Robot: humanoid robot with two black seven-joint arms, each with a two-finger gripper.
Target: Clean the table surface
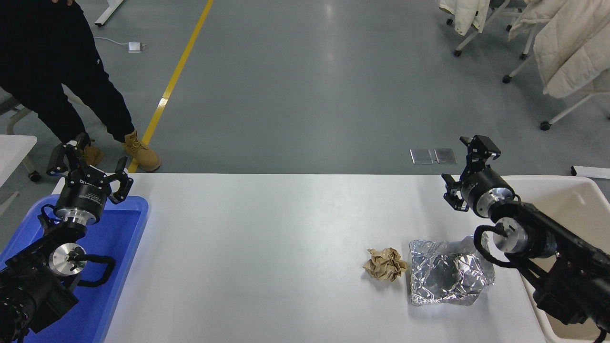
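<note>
A crumpled brown paper ball (385,264) lies just left of a crinkled foil sheet (448,278), the two almost touching. A blue tray (112,267) sits at the left, a beige bin (579,200) at the right. On the grey floor (305,85) beyond, a yellow line (174,78) runs diagonally. A person (52,66) in black clothes and tan boots (140,152) stands at the upper left. A white adapter (134,46) with its cable lies near the line. Two metal floor plates (433,156) sit side by side. Cream coats (567,47) hang over wheeled racks at the upper right.
</note>
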